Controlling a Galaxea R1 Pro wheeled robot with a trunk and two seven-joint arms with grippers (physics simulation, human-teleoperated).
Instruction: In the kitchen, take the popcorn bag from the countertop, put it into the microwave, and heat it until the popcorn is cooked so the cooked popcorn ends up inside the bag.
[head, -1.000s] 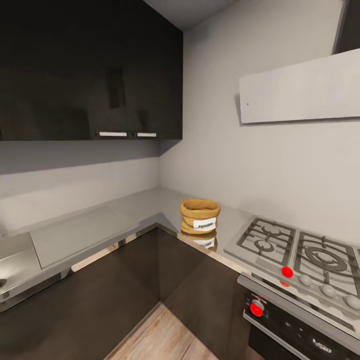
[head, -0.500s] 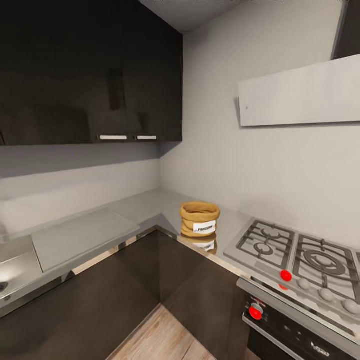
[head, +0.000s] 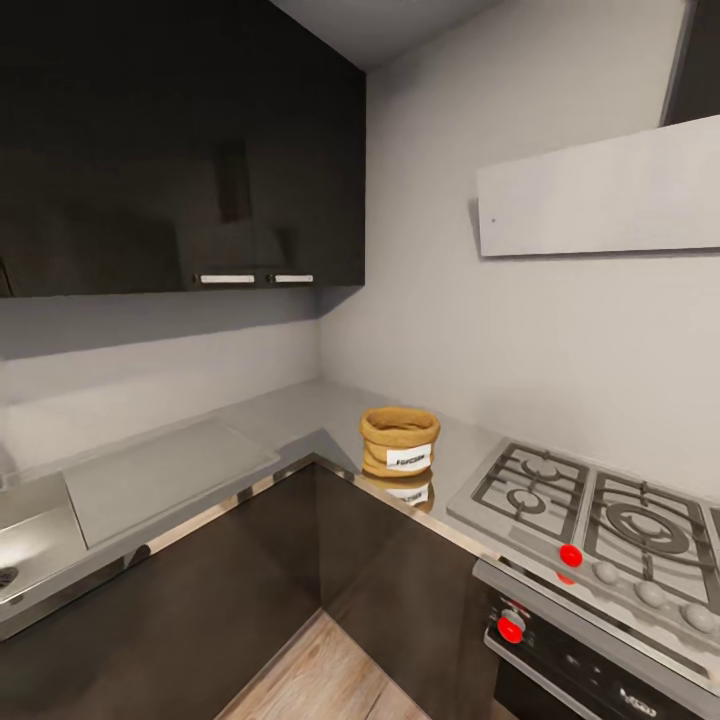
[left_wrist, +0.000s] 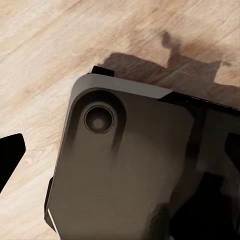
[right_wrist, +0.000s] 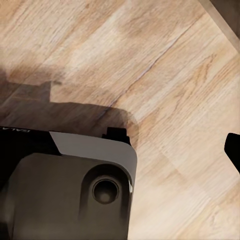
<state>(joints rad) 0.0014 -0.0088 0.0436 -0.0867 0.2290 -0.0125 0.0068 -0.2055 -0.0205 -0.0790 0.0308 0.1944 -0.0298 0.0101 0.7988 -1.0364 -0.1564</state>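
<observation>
Wrapping the kitchen corner, the grey steel countertop (head: 290, 415) runs under dark wall cabinets (head: 180, 150) and above dark base cabinets (head: 250, 580). At its right end lies a gas hob (head: 600, 520) with grey grates, one red knob and three grey ones along its front edge, and a pale hood (head: 600, 190) on the wall above. A steel sink (head: 30, 540) sits at the far left. Standing upright on the countertop near the corner, just left of the hob, is the popcorn bag (head: 399, 440) (white label facing the camera). Both wrist views look down on wood flooring (right_wrist: 165, 75) and the robot's dark base (left_wrist: 125, 170); I cannot tell how wide either gripper stands.
</observation>
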